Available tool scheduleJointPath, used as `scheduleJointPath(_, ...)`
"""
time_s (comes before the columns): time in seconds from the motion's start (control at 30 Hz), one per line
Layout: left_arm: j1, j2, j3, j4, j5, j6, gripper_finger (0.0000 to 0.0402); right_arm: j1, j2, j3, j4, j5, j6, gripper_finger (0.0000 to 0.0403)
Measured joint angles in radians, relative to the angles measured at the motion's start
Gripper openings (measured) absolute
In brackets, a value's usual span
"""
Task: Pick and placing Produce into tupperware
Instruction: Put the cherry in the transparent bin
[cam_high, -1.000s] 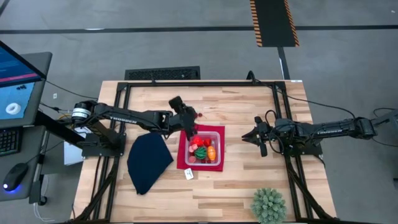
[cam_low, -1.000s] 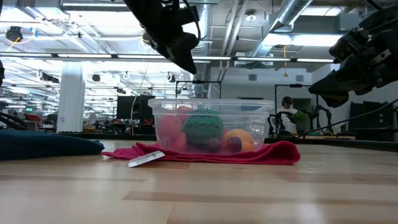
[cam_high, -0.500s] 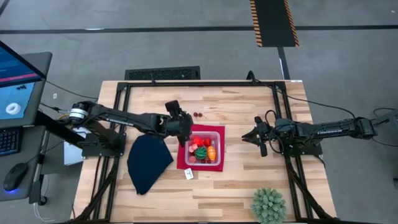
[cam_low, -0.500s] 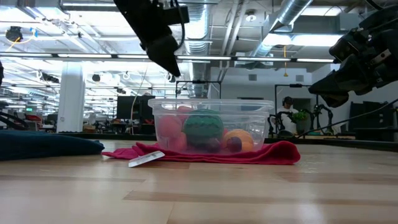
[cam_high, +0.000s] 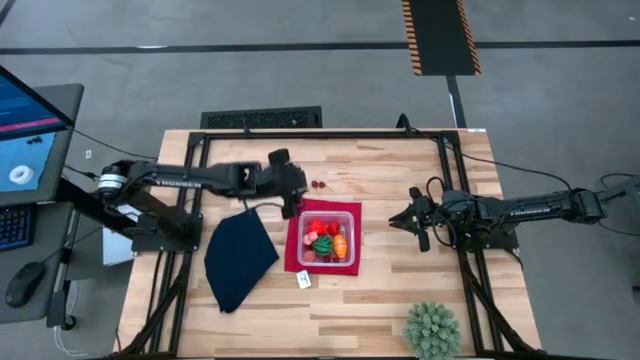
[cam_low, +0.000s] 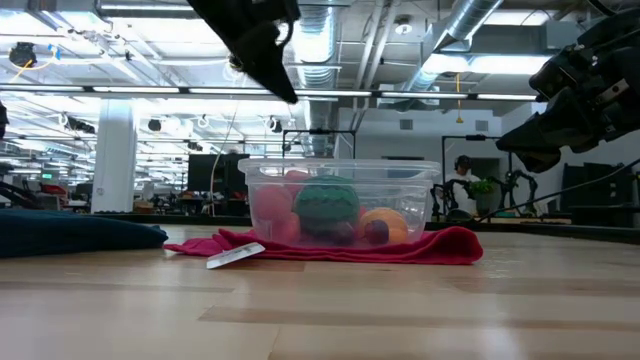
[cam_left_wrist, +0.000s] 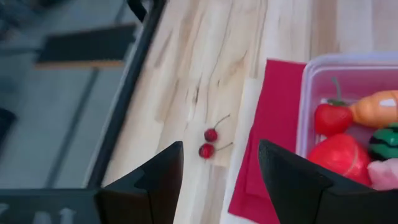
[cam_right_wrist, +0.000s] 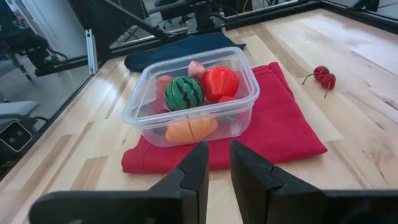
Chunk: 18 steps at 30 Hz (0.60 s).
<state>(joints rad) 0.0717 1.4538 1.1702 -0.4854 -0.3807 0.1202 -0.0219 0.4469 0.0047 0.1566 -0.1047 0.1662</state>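
While the left arm stretches level across the light wooden bench (cam_high: 400, 290) from its left edge, the left gripper (cam_high: 290, 190) hangs open and empty above the red cloth mat's (cam_high: 296, 255) far left corner, beside two dark red toy cherries (cam_high: 318, 184) on bare wood. The clear square plastic tupperware (cam_high: 350, 215) sits on the mat mid-bench, holding a green striped toy melon (cam_right_wrist: 183, 93), a red toy fruit (cam_right_wrist: 219, 83) and an orange toy carrot (cam_right_wrist: 189, 129). The right gripper (cam_high: 408, 222) waits near the right edge, nearly closed on nothing.
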Motion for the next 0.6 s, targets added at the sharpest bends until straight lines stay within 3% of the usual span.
scheduleJointPath(0.1, 0.082, 0.012, 0.000, 0.014, 0.127, 0.001, 0.0199, 0.000, 0.000, 0.000, 0.000, 0.000, 0.000, 0.0088)
scheduleJointPath(0.27, 0.183, 0.015, 0.000, 0.014, 0.248, 0.043, 0.0199, 0.000, 0.000, 0.000, 0.000, 0.000, 0.000, 0.0088)
scheduleJointPath(0.5, 0.357, 0.137, 0.000, 0.073, 0.513, 0.024, 0.0199, 0.000, 0.000, 0.000, 0.000, 0.000, 0.000, 0.0088)
scheduleJointPath(0.6, 0.378, 0.169, -0.002, 0.049, 0.539, 0.027, 0.0199, 0.000, 0.000, 0.000, 0.000, 0.000, 0.000, 0.0088)
